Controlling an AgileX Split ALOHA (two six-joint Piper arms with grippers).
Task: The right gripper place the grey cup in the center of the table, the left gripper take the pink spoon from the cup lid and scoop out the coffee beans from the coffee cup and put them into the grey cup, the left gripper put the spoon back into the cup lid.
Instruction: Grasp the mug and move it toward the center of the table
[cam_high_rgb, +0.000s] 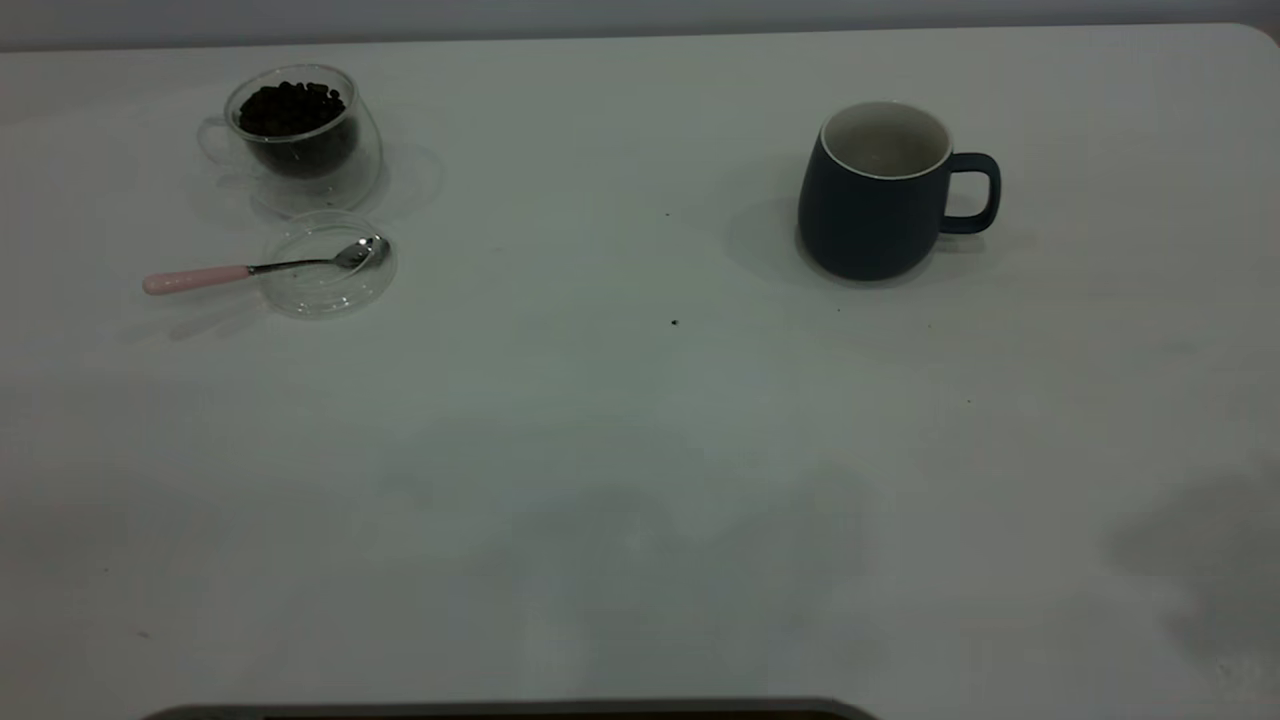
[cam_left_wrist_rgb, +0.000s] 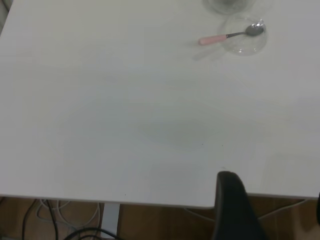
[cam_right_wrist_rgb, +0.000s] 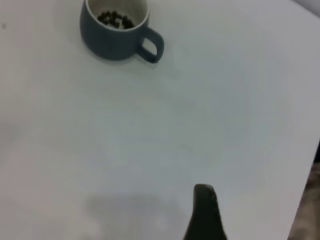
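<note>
The grey cup (cam_high_rgb: 878, 195) is standing upright on the right half of the table (cam_high_rgb: 620, 450), handle pointing right; the right wrist view is showing a few coffee beans (cam_right_wrist_rgb: 115, 20) lying in its bottom. Over on the far left, the glass coffee cup (cam_high_rgb: 300, 130) is sitting full of dark beans, and just in front of it the clear cup lid (cam_high_rgb: 330, 265) is lying flat. The pink spoon (cam_high_rgb: 250, 270) is resting with its bowl in the lid and its pink handle sticking out leftward onto the table. Both arms are hanging back off the near edge. Only one dark finger of the left claw (cam_left_wrist_rgb: 235, 210) and of the right claw (cam_right_wrist_rgb: 204, 215) is showing, but both are standing open.
</note>
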